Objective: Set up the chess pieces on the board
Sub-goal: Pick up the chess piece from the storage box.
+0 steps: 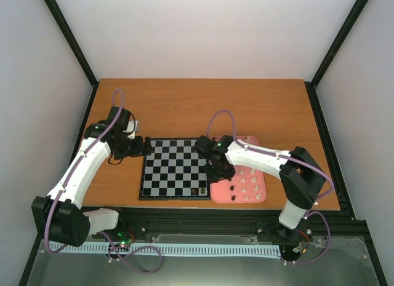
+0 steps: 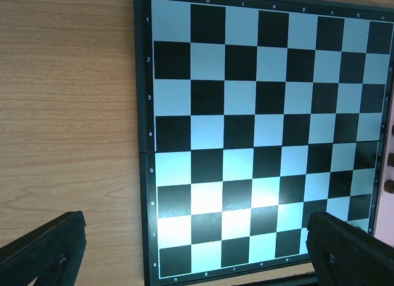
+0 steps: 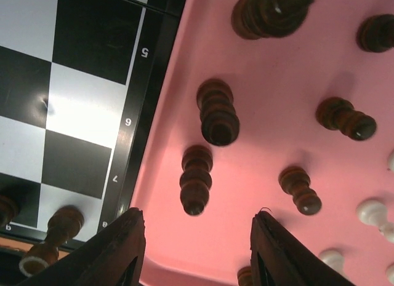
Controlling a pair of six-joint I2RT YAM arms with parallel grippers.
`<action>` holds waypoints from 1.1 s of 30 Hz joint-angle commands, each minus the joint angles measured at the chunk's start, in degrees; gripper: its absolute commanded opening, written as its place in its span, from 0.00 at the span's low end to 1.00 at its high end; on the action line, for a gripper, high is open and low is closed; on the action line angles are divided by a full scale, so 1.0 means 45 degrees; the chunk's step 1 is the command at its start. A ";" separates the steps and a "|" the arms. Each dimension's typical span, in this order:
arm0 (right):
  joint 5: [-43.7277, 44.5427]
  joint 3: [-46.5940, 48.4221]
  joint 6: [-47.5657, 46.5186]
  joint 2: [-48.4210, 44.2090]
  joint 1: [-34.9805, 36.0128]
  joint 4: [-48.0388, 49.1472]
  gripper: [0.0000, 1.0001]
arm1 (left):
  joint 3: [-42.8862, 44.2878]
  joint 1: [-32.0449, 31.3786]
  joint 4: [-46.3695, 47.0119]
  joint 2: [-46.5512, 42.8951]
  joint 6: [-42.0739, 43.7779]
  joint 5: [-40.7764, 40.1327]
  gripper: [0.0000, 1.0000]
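Board (image 1: 174,168) lies flat on the wooden table (image 1: 203,107), close to the front edge. Pink tray (image 3: 265,83) sits hard against its right side.

Board nearly bare. Only two corner pieces (image 1: 194,191) stand on it, on the near row at the corner next to the tray; they are dark in the top view and one looks browner in the right wrist view.

Tray holds the rest:
- dark pieces (image 3: 217,111) upright on the side nearest the board
- white pieces (image 3: 372,212) farther out, only partly in frame

Right gripper (image 3: 197,218) hangs low over the tray's board-side edge. Jaws about half open and closing, nothing between the pads. A dark pawn (image 3: 196,187) stands just ahead of the gap, lined up with it, untouched.

Left gripper (image 2: 196,218) hovers at the board's left edge, looking across the squares — jaws spread very wide, empty. One finger (image 2: 49,249) is over bare table, the other over the board's far corner. Rank numbers and file letters can be read along the border
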 commanded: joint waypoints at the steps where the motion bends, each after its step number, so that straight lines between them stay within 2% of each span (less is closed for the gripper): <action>1: -0.0277 -0.0131 -0.0484 0.0459 -0.0100 0.0592 0.48 | 0.0183 -0.0064 0.0074 0.0209 0.0066 -0.0003 1.00; 12: -0.0415 -0.0232 -0.0638 0.0962 -0.0199 0.0935 0.43 | 0.0227 -0.0064 0.0150 0.0487 0.0085 0.0033 1.00; 18: -0.0359 -0.0218 -0.0726 0.1185 -0.0266 0.0974 0.37 | 0.0310 -0.0064 0.0153 0.0634 0.0085 0.0069 1.00; 21: -0.0249 -0.0205 -0.0719 0.1287 -0.0287 0.0957 0.30 | 0.0320 -0.0074 0.0171 0.0655 0.0078 0.0091 1.00; 24: -0.0184 -0.0141 -0.0733 0.1390 -0.0288 0.0955 0.28 | 0.0249 -0.0064 0.0217 0.0637 0.0066 0.0126 1.00; 27: -0.0132 -0.0060 -0.0758 0.1459 -0.0288 0.0875 0.18 | 0.0186 -0.0064 0.0231 0.0621 0.0085 0.0131 1.00; 33: -0.0145 0.0167 -0.0705 0.1082 -0.0269 0.0319 0.07 | 0.0183 -0.0065 0.0164 0.0518 0.0095 0.0137 1.00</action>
